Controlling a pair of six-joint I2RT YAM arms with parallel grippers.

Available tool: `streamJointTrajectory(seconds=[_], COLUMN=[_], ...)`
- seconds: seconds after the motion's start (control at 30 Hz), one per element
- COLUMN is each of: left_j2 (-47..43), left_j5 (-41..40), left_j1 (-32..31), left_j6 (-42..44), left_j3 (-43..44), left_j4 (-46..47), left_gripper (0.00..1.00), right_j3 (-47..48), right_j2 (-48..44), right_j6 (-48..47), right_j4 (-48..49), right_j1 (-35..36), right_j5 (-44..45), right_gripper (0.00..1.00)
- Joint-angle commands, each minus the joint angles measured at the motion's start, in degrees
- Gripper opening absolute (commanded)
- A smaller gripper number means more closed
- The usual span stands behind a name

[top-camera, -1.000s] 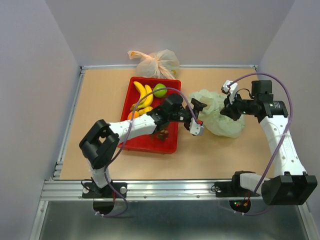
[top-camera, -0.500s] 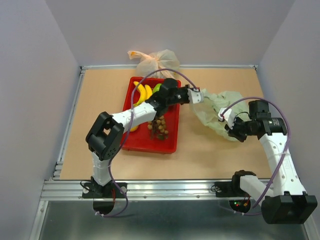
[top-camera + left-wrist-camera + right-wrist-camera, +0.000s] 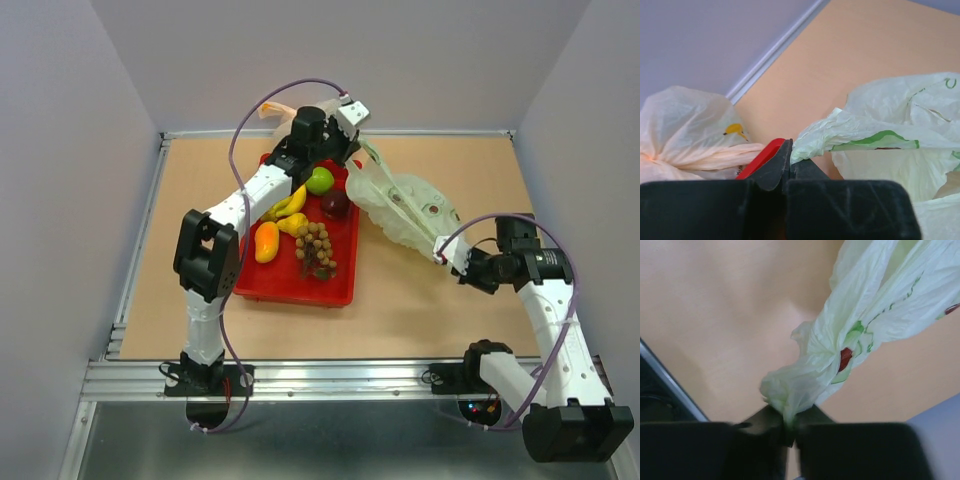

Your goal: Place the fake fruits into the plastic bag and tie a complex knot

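Note:
The plastic bag is pulled taut above the table between both grippers, just right of the red tray. My left gripper is raised at the back, shut on one pale-green handle end. My right gripper is shut on the opposite bunched end. The fake fruits lie in the tray: bananas, green apple, dark red apple, mango and brown berries. No knot shows on the bag.
An orange-peach knotted bag sits at the table's back edge behind the left arm. The tray's red rim shows beside the left fingers. Grey walls enclose the tabletop on three sides.
The left gripper shut on the bag's handle and swung it up toward the back. The right gripper drew its end toward the near side, stretching the bag. The fruits in the tray became uncovered.

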Motion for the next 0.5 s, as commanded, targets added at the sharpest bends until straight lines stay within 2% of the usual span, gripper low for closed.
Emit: streamJointTrajectory(seconds=[0.0,0.03,0.07,0.1,0.13,0.33,0.4,0.47], left_j2=[-2.28,-2.9,-3.68,-5.0,-5.71,-9.4,-9.49,-9.41], left_j5=[5.29,7.77,12.58,14.55,16.05,22.38,23.44,24.4], left_j1=[1.41,1.41,1.32,0.97,0.71,-1.23,-1.32,-1.23], left_j6=[-0.33,-0.41,0.2,0.55,1.17,6.0,6.01,5.66], left_j3=[0.62,-0.35,-1.4,-2.89,-3.6,-7.73,-7.92,-7.65], left_j4=[3.14,3.93,4.64,5.51,5.61,5.87,6.05,5.96], left_gripper=[0.0,0.0,0.0,0.0,0.0,0.0,0.0,0.0], right_j3=[3.05,5.26,7.19,11.56,13.78,28.54,29.36,26.74], right_j2=[-0.05,0.56,1.96,2.76,3.81,10.49,11.29,11.73], right_j6=[2.51,3.84,5.16,8.39,10.42,25.11,30.36,34.16], right_j4=[-6.41,-6.41,-6.06,-5.71,-4.23,-0.35,2.89,9.91], right_j1=[-0.37,-0.37,-0.37,-0.37,-0.37,-0.37,-0.37,-0.37], right_j5=[1.52,0.19,-2.87,-4.55,-6.22,-18.96,-21.08,-19.0], right_gripper=[0.31,0.46,0.71,0.91,0.96,0.98,0.98,0.98])
